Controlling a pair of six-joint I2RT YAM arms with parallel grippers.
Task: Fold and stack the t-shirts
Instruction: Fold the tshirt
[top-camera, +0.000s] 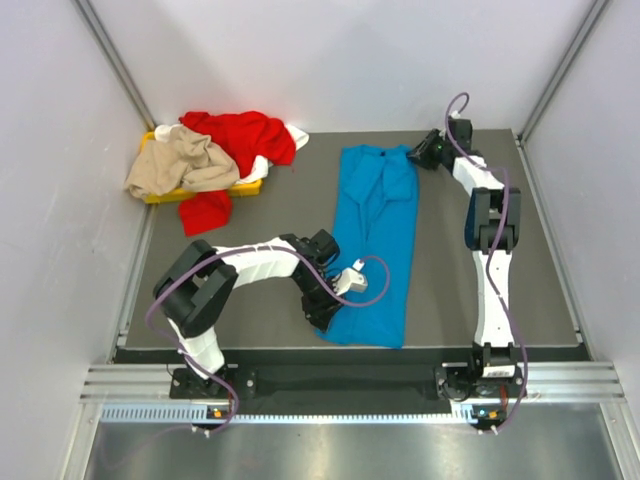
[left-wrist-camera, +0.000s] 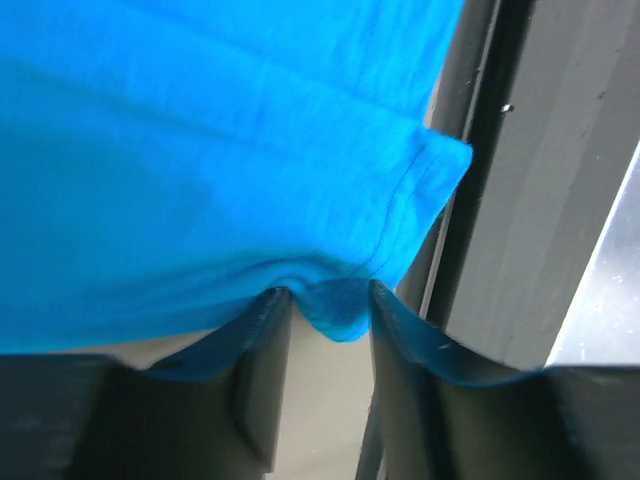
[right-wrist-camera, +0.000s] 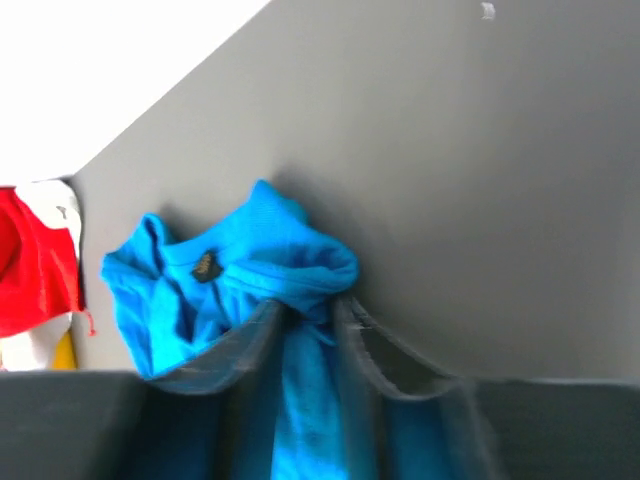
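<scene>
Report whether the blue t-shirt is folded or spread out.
Partly folded: the blue t-shirt lies as a long narrow strip, no sleeves sticking out.

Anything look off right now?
The far-left pile: red shirt, beige shirt and white shirt lie crumpled over the yellow tray, red cloth spilling off its near edge onto the table. The blue shirt is a lengthwise strip pinched at both ends by the left tool and right tool, its near hem at the table edge.

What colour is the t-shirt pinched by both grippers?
Plain bright blue, no print visible. The t-shirt shows best in the top external view.
</scene>
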